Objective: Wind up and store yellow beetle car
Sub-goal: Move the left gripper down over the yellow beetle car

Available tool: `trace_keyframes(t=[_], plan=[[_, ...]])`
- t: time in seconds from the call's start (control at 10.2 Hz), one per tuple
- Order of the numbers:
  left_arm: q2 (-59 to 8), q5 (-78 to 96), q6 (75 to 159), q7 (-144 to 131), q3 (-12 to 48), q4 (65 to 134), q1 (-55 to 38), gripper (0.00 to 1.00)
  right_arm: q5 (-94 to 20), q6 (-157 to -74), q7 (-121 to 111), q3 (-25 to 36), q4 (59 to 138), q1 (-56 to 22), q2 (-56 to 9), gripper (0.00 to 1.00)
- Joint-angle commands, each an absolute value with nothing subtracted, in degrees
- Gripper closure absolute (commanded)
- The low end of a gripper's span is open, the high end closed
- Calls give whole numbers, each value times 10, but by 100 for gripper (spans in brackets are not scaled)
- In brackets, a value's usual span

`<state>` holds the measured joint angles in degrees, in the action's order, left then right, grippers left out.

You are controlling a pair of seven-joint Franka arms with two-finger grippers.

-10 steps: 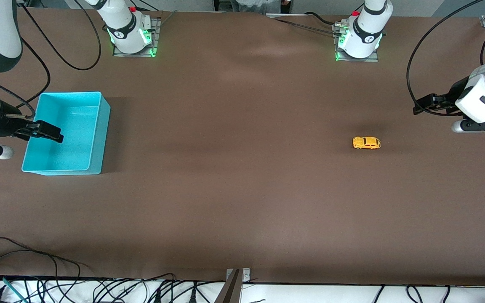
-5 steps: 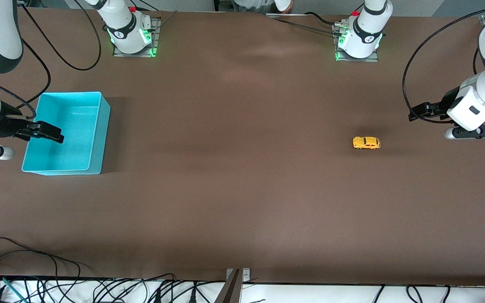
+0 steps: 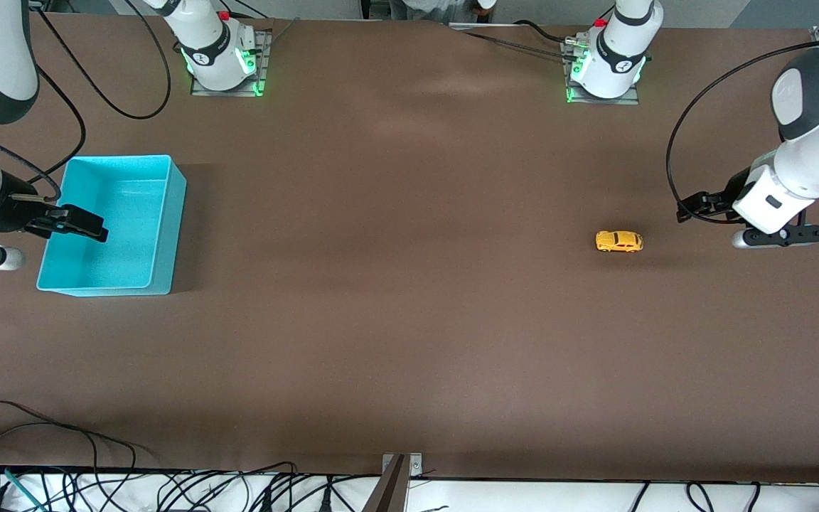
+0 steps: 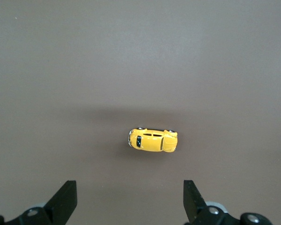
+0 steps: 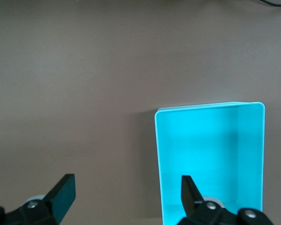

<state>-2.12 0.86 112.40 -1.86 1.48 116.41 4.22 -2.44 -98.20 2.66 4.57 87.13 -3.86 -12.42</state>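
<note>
Brown table (image 3: 409, 299): yellow beetle car (image 3: 619, 241) alone near spread, empty left gripper (image 3: 694, 207); right gripper (image 3: 75, 222), spread too, waits over turquoise bin (image 3: 168, 235).

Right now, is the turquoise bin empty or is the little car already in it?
Empty. The turquoise bin shows only its bare floor, and the yellow beetle car sits on the table toward the left arm's end.
</note>
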Motion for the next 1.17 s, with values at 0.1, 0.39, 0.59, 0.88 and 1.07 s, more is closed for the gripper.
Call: trace_keyframes(t=[0.1,0.39,0.59,0.88,1.07], plan=[[-4,17,1231,-4,18,1257,47,0,-36,-983,27,45,871,-36,-121,0],[-4,17,1290,-4,18,1303,46,0,-36,-984,26,45,871,-36,-123,0],[-7,17,1348,-3,18,1346,44,0,-36,-985,25,45,871,-36,-124,0],[-6,15,1408,23,19,1398,39,0,-36,-988,25,45,874,-36,-124,0],[-11,16,1410,157,20,1403,39,0,-36,-988,25,45,875,-36,-124,0]])
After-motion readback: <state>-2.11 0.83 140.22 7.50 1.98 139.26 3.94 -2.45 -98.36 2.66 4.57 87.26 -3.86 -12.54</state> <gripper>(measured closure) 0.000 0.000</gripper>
